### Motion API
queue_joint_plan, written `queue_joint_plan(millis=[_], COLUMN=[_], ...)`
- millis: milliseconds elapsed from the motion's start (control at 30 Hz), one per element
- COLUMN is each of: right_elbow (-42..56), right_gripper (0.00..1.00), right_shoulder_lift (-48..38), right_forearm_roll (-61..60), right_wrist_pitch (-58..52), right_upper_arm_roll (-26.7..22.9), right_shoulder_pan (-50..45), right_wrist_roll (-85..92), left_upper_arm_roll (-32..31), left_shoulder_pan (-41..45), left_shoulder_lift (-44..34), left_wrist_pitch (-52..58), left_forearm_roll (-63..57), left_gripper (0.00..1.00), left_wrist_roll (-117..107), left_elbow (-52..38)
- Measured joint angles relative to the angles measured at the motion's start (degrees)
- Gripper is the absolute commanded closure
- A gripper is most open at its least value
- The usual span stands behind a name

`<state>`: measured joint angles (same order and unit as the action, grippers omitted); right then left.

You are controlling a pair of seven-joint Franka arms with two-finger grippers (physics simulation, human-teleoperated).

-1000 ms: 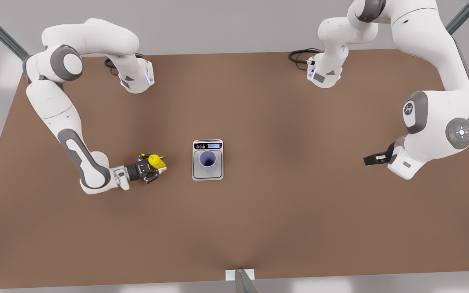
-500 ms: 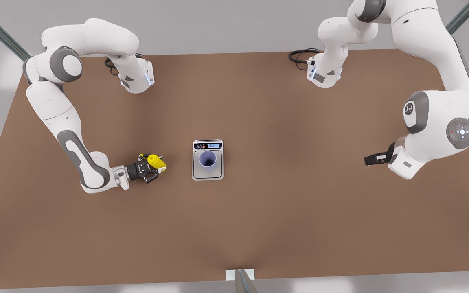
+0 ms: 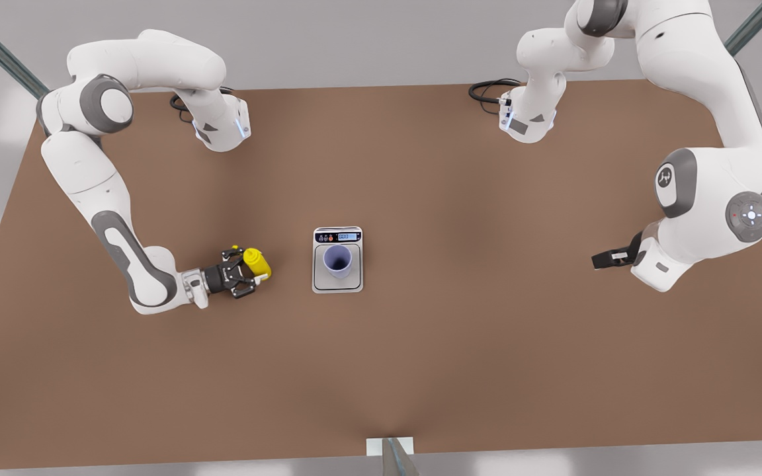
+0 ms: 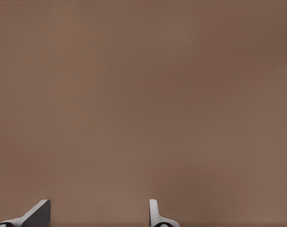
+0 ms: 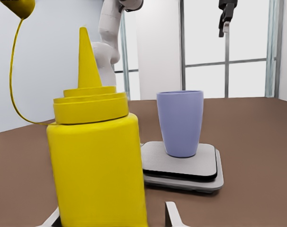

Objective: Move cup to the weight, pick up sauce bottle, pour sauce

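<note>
Right gripper (image 3: 249, 272) jaws straddle sauce bottle (image 3: 256, 262) beside weight (image 3: 337, 285), not visibly clamped; bottle squeezable: hold mid-body. Left gripper (image 3: 602, 259) waits, jaws apart.

The sauce bottle (image 5: 97, 161) was solid bright yellow; the cup (image 5: 180, 123) was plain lavender-blue. The weight (image 3: 337, 260) was silver-grey with a black display strip. The tabletop (image 3: 460, 198) was uniform brown.

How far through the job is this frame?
Done: the cup stands on the weight, the sauce is poured. In hand: the right gripper brackets the upright sauce bottle, grip released. Left: backing the right gripper away. The left gripper waits open over bare table.
</note>
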<state>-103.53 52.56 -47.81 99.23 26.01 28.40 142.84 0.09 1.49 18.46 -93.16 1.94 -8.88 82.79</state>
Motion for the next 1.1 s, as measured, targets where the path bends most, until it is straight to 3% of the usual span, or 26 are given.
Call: queue_joint_plan(millis=[867,900,967,1033,1100], right_elbow=[-0.17,0.2,5.52,13.78,26.06], right_gripper=[0.16,0.16,0.16,0.16,0.13], right_shoulder_lift=[-1.12,-4.56,-15.35,-15.63,-16.31], right_forearm_roll=[7.13,8.47,17.81,23.33,39.61], right_wrist_pitch=[-3.18,-4.67,-7.11,-3.89,-4.52], right_upper_arm_roll=[-0.1,-0.88,-4.43,-4.38,-4.15], right_shoulder_pan=[8.08,8.83,8.42,6.76,3.6], right_wrist_roll=[-1.69,-4.27,-26.98,-52.88,-82.39], left_upper_arm_roll=[0.0,0.08,0.09,0.09,0.09], left_shoulder_pan=[0.0,-0.1,-0.18,-0.18,-0.28], left_shoulder_lift=[0.0,-0.08,-0.09,0.0,0.0], left_wrist_pitch=[-0.09,-0.09,-0.09,-0.09,-0.13], left_forearm_roll=[0.0,0.01,0.01,0.0,0.01], left_gripper=[0.0,0.0,0.0,0.0,0.0], left_wrist_roll=[0.0,0.21,0.58,0.6,0.62], left_elbow=[0.0,0.0,0.0,0.0,0.0])
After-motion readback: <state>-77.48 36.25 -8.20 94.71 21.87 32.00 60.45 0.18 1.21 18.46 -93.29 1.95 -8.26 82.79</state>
